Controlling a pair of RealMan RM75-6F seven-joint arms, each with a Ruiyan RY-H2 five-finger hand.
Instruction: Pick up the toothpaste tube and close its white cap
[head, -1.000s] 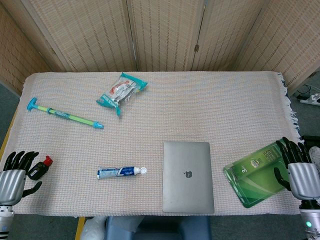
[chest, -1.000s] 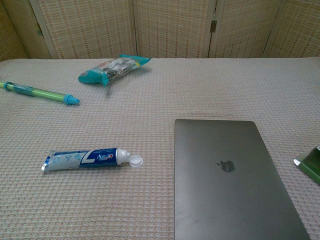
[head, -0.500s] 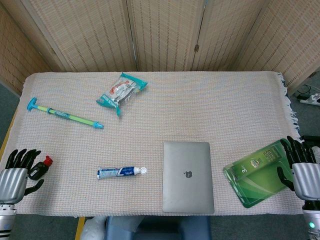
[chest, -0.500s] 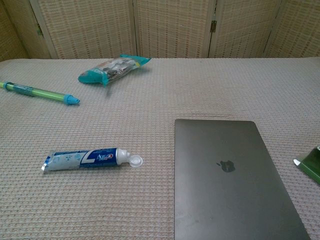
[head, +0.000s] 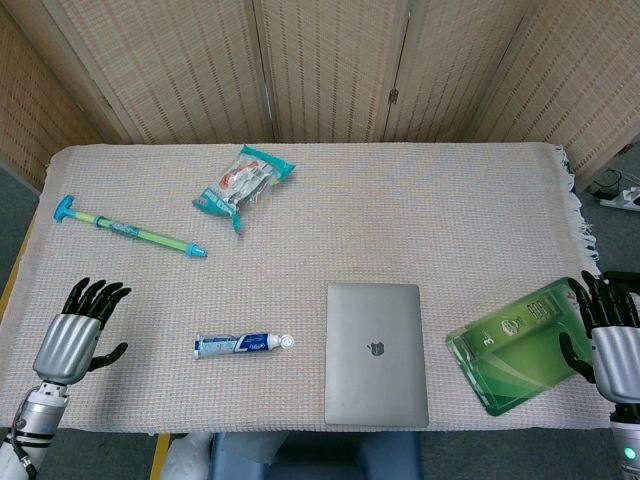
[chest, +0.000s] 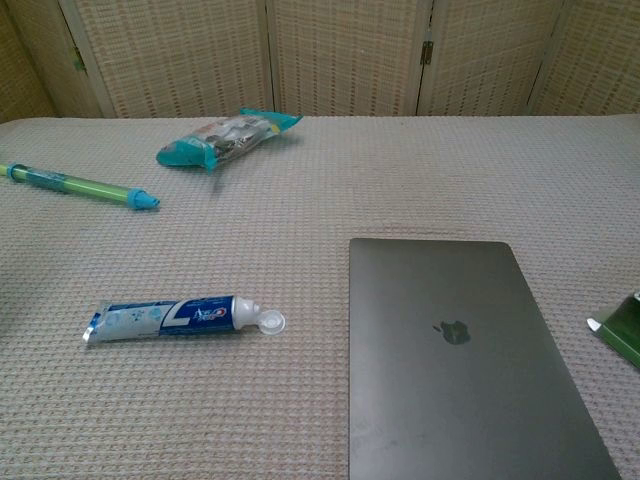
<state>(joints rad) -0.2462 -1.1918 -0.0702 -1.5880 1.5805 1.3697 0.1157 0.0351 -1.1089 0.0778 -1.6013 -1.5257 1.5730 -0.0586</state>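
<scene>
Both robot hands empty, fingers apart: left robot hand (head: 78, 332), right robot hand (head: 610, 335). Best to grip toothpaste tube (head: 236, 344) mid-body, away from white cap (head: 287, 341).

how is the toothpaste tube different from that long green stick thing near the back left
The toothpaste tube is short, flat and blue-white; the green stick is long, thin and green with teal ends. The tube lies level across the near table, white cap flipped open; the stick lies slanted farther back. Both rest untouched on the cloth.
</scene>
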